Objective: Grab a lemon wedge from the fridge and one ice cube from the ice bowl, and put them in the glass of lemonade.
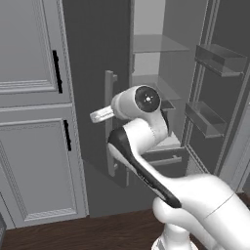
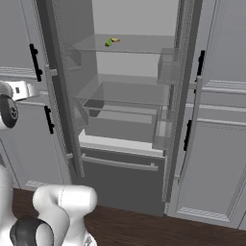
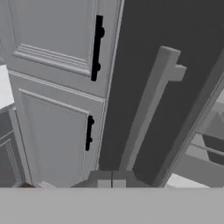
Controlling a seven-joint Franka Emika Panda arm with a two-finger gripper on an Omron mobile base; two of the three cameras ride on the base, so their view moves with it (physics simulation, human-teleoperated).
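The fridge (image 2: 129, 96) stands open, showing its pale interior and clear shelves. A tiny green lemon wedge (image 2: 109, 43) lies on the upper shelf. My gripper (image 3: 111, 183) is shut with nothing between its fingertips. It points at the dark left fridge door (image 3: 144, 52), beside that door's long grey bar handle (image 3: 151, 109). From the left base the hand (image 1: 100, 115) sits at that handle (image 1: 110, 122), outside the fridge and well below the wedge's shelf. The ice bowl and the glass of lemonade are out of view.
Light grey panelled cabinets with black handles flank the fridge on the left (image 1: 34, 97) and right (image 2: 221, 120). The open right door (image 1: 219, 58) carries clear bins. A lower drawer (image 2: 120, 163) has a bar handle. The floor (image 1: 73, 234) is dark wood.
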